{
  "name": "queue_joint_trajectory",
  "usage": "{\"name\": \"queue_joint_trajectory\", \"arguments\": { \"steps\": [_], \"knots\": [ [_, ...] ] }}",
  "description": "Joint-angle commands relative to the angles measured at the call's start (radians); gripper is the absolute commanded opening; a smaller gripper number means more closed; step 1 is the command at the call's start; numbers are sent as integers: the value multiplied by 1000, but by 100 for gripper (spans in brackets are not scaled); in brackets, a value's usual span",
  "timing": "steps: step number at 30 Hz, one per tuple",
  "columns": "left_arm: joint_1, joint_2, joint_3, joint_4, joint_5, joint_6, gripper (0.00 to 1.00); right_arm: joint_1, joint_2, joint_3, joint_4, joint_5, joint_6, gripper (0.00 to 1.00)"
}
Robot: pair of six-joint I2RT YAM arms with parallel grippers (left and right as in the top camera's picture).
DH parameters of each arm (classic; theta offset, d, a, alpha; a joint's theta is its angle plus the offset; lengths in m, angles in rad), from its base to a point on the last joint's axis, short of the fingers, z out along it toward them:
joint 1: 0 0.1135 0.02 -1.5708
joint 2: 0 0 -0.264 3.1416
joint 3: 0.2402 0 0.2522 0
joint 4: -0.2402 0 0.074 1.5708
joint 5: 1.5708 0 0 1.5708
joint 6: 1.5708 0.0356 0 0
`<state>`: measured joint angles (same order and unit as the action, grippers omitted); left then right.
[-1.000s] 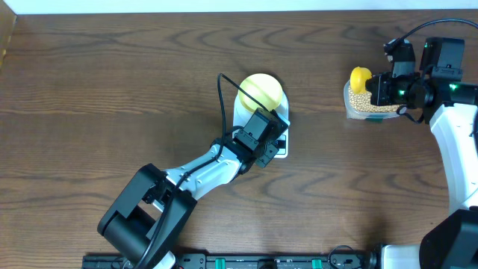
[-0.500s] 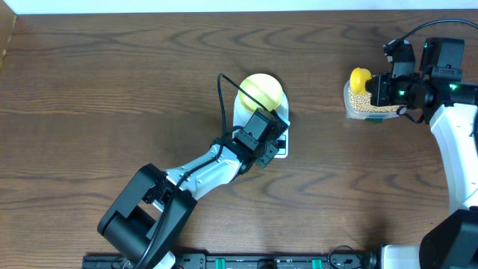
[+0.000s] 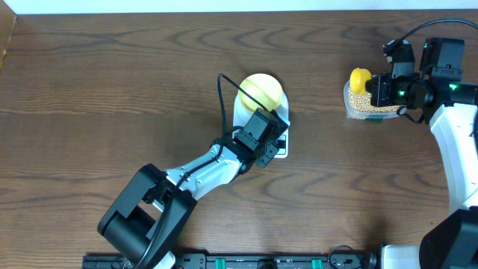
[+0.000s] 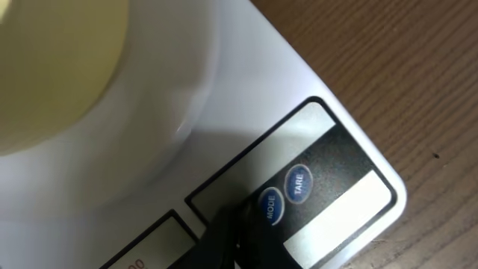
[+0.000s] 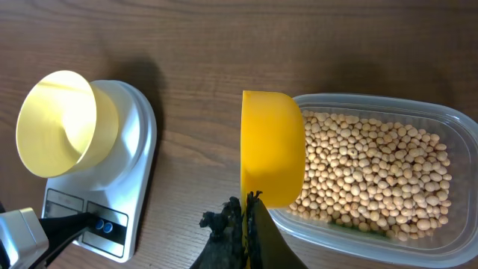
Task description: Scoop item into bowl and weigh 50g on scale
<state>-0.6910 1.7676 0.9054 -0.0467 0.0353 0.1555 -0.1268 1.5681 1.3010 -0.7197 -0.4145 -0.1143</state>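
Note:
The pale yellow bowl (image 3: 260,91) stands on the white scale (image 3: 240,113), seen also in the right wrist view as the bowl (image 5: 63,123) on the scale (image 5: 138,149). My left gripper (image 4: 237,228) is shut and holds nothing. Its tip rests on the scale's front panel (image 4: 336,161), right beside the blue MODE button (image 4: 269,207). My right gripper (image 5: 246,224) is shut on the handle of a yellow scoop (image 5: 272,146). It holds the scoop on edge over the left end of the clear container (image 5: 457,123) of tan beans (image 5: 373,172). The scoop's inside is hidden.
A blue TARE button (image 4: 299,183) sits next to MODE. The scale's display (image 4: 146,250) shows only partly at the frame's bottom. The bean container (image 3: 370,107) stands at the far right of the wooden table (image 3: 112,90), well apart from the scale.

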Motion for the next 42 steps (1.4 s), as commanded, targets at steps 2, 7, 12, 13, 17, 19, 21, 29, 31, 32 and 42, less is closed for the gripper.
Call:
{"name": "queue_joint_trajectory", "arguments": {
  "steps": [2, 7, 12, 13, 17, 19, 21, 29, 31, 32, 42],
  "knots": [
    [0, 26, -2, 4, -43, 8, 8, 3, -10, 11, 1, -3, -16, 1],
    [0, 38, -2, 8, -43, 8, 8, 3, -10, 11, 1, -3, -16, 1],
    [0, 44, -2, 11, -15, 8, 8, 3, -10, 11, 1, -3, -19, 1],
    [-1, 44, -2, 11, -1, 9, 8, 3, -10, 11, 2, -3, -19, 1],
    [0, 44, -2, 3, 28, 10, 8, 3, -10, 11, 1, -3, -23, 1],
    [0, 45, -2, 3, 28, 9, 8, 3, -10, 11, 1, -3, -22, 1],
    [0, 45, -2, 2, 28, 9, 8, 3, -10, 11, 1, -3, -22, 1],
    [7, 48, -9, -8, 15, 9, 8, 3, -10, 11, -3, -3, -22, 1],
    [14, 53, -9, -8, 8, 8, 8, 3, -10, 11, -3, -3, -22, 1],
    [19, 56, -9, -8, 8, 8, 8, 3, -10, 11, -3, -3, -22, 1],
    [30, 73, -10, -4, 9, 8, 8, 3, -10, 11, -3, -3, -22, 1]
  ]
}}
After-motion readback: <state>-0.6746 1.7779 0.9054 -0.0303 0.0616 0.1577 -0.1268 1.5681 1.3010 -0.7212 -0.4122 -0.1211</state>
